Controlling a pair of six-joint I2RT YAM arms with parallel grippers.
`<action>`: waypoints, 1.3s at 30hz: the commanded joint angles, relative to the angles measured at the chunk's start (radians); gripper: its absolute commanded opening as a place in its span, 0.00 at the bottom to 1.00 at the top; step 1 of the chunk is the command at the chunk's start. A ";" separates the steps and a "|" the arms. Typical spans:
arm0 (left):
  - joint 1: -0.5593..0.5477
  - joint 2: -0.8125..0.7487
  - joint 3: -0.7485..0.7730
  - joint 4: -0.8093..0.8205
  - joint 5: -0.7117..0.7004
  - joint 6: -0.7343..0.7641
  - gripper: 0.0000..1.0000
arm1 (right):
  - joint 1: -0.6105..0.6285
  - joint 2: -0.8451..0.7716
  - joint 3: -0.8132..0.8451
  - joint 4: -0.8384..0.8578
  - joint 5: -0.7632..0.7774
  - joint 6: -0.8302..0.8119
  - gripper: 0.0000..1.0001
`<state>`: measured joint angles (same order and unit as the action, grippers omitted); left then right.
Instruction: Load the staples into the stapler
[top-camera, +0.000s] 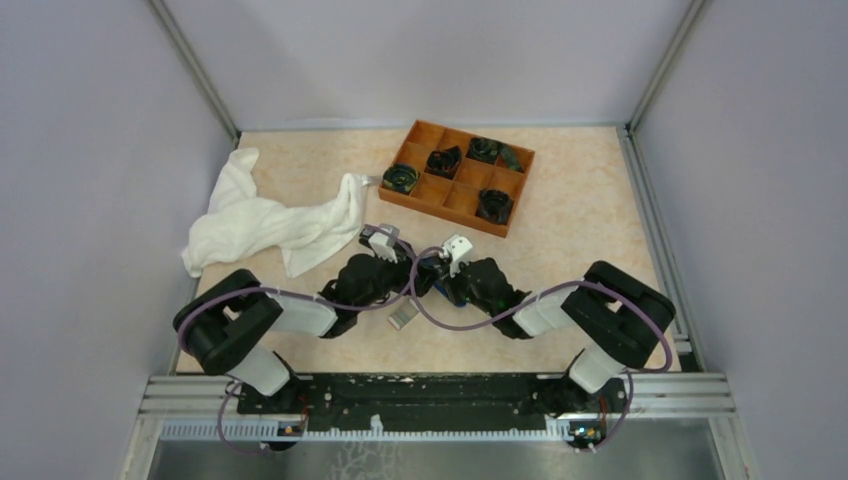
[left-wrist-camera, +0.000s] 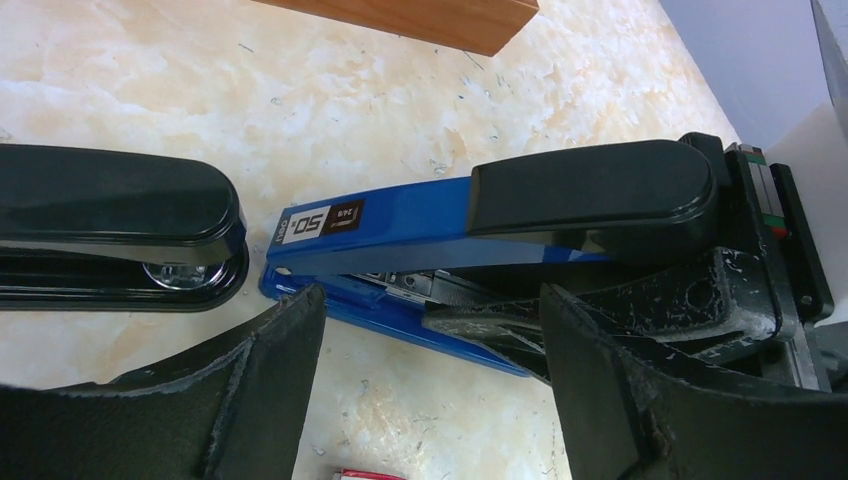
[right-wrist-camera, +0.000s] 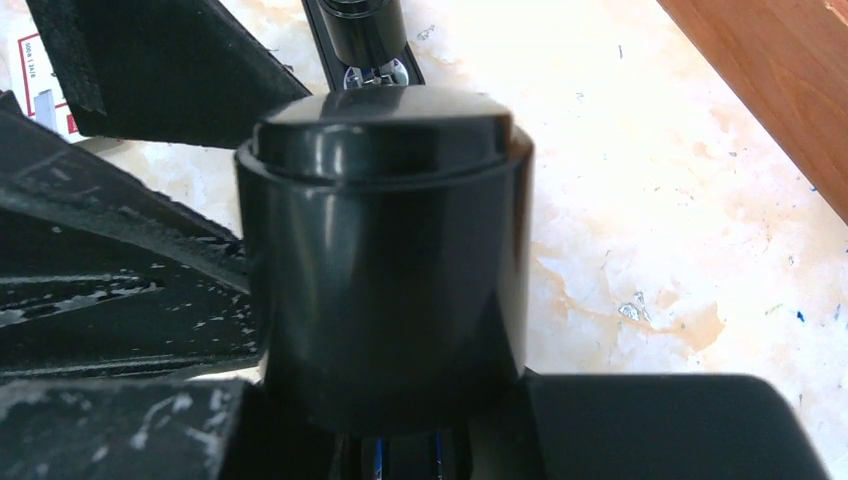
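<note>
the left pincer (left-wrist-camera: 432, 312) is spread wide. the black stapler (left-wrist-camera: 110, 225) lies just to its left, long side running across. the right pincer (top-camera: 445, 282) seems to pinch the blue stapler (left-wrist-camera: 400, 228).

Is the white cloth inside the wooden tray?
No, the white cloth lies crumpled on the table, left of the wooden compartment tray.

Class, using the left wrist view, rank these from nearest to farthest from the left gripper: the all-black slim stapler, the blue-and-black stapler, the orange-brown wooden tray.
1. Blue-and-black stapler, right at the left gripper.
2. All-black slim stapler, off to the left.
3. Orange-brown wooden tray, at the top edge.
</note>
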<state>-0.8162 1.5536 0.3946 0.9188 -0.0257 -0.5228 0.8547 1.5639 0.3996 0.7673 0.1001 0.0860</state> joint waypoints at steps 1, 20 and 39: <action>-0.008 -0.047 -0.029 0.005 0.006 -0.019 0.86 | -0.004 0.005 0.007 0.103 -0.011 -0.005 0.22; -0.004 -0.336 -0.135 -0.221 -0.098 -0.167 0.98 | -0.004 -0.286 0.043 -0.362 -0.012 0.031 0.49; 0.201 -0.755 -0.048 -0.925 -0.137 -0.266 0.99 | -0.005 -0.148 0.399 -0.921 -0.016 -0.040 0.49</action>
<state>-0.6483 0.8299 0.3042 0.1146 -0.1856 -0.7784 0.8543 1.3846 0.7403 -0.0849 0.0807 0.0666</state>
